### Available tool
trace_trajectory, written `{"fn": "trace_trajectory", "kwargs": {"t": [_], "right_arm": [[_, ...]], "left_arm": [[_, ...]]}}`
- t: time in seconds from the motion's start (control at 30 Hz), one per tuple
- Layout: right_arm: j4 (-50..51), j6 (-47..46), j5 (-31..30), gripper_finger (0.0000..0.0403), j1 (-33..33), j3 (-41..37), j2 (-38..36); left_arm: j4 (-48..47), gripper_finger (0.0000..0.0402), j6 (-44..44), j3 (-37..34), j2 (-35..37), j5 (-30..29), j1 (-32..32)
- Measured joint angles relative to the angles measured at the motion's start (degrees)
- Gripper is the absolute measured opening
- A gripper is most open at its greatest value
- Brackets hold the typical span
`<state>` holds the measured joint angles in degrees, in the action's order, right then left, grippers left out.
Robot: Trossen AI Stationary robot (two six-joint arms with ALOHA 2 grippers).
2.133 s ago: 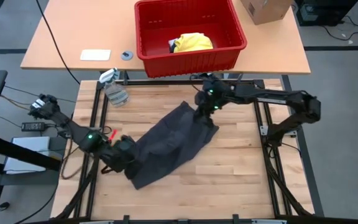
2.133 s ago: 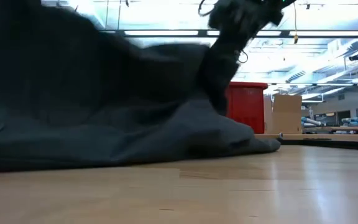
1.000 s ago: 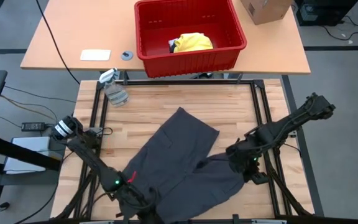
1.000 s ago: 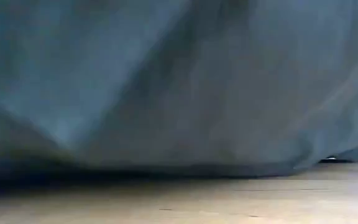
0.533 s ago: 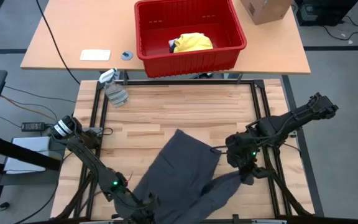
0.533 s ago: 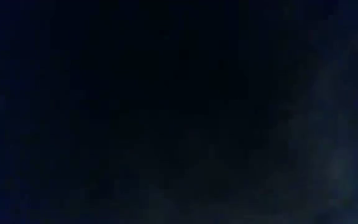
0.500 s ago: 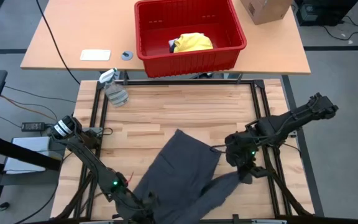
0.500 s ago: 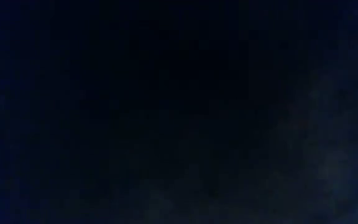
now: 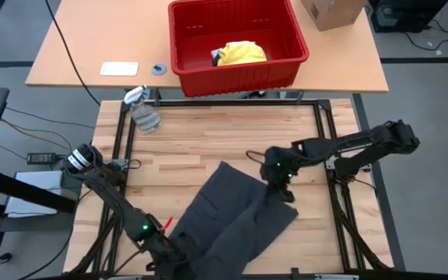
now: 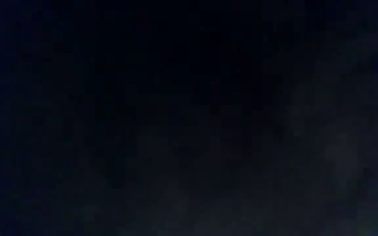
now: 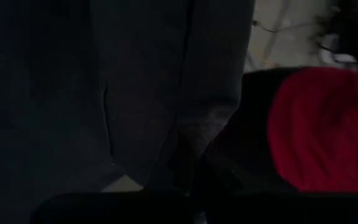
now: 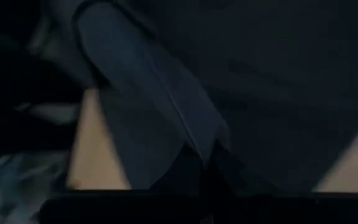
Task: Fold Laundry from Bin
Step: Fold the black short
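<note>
dark grey cloth (image 9: 236,214) lay spread on the wooden surface (image 9: 208,144), both pairs of fingers pinched shut on it: the left gripper (image 9: 179,257) at its near corner, the right gripper (image 9: 280,185) low at its far right edge. a slipped pinch could have bunched the fold. the bin (image 9: 236,70) sat beyond, yellow laundry (image 9: 241,53) inside.

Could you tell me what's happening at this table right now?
The two arms are handling a dark grey garment on the wooden table. The left end effector is shut on its near edge, the right end effector on its right side. A yellow garment waits in the red bin.
</note>
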<state>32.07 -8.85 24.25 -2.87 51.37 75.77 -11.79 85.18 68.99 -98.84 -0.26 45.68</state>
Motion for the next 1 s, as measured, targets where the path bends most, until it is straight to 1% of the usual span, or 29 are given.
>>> {"fn": "trace_trajectory", "kwargs": {"t": [0.1, 0.17, 0.23, 0.3, 0.37, 0.47, 0.57, 0.73, 0.8, 0.9, 1.0], "right_arm": [[-0.66, -0.34, -6.26, 0.0012, 2.5, 0.85, 0.1], [-0.8, 0.39, -8.09, 0.0012, 4.41, 2.07, -0.1], [-0.25, 1.6, -7.68, 0.0012, 6.37, 3.07, -0.2], [-0.44, 2.69, -5.83, 0.0012, 8.11, 3.39, -0.16], [-0.32, 3.66, -3.25, 0.0012, 9.5, 3.39, 0.1], [-1.27, 4.1, -1.16, 0.0012, 10.73, 3.39, 1.36], [-2.83, 3.98, -0.06, 0.0012, 10.91, 3.36, 3.99], [-7.31, 1.66, 0.1, 0.0012, 10.28, 3.35, 9.72], [-8.7, 1.37, 1.12, 0.0012, 10.03, 3.35, 12.46], [-8.84, 0.9, 0.95, 0.0012, 10.06, 3.35, 16.18], [-6.99, -0.39, 0.77, 0.0012, 10.83, 3.33, 18.88]], "left_arm": [[-5.85, 0.0011, 0.61, 0.0, 1.26, -0.01, -1.61], [-10.31, 0.0011, 0.62, 0.0, 2.52, -0.01, -2.96], [-16.28, 0.0011, 0.67, 0.0, 4.08, 0.0, -3.89], [-20.42, 0.0011, 1.11, 0.0, 5.14, 0.26, -4.65], [-22.84, 0.0011, 1.77, 0.0, 5.9, 1.45, -4.91], [-23.48, 0.0011, 2.03, 0.0, 6.65, 3.26, -4.6], [-26.76, 0.0011, 3.34, 0.0, 6.81, 3.52, -3.88], [-36.41, 0.0011, 6.74, -0.02, 6.84, 4.39, -3.81], [-38.74, 0.0011, 6.78, -0.02, 6.84, 4.65, -4.13], [-42.61, 0.0011, 2.62, -0.02, 6.47, 4.43, -5.43], [-47.4, 0.0011, -5.41, -0.18, 5.59, 2.89, -8.33]]}}
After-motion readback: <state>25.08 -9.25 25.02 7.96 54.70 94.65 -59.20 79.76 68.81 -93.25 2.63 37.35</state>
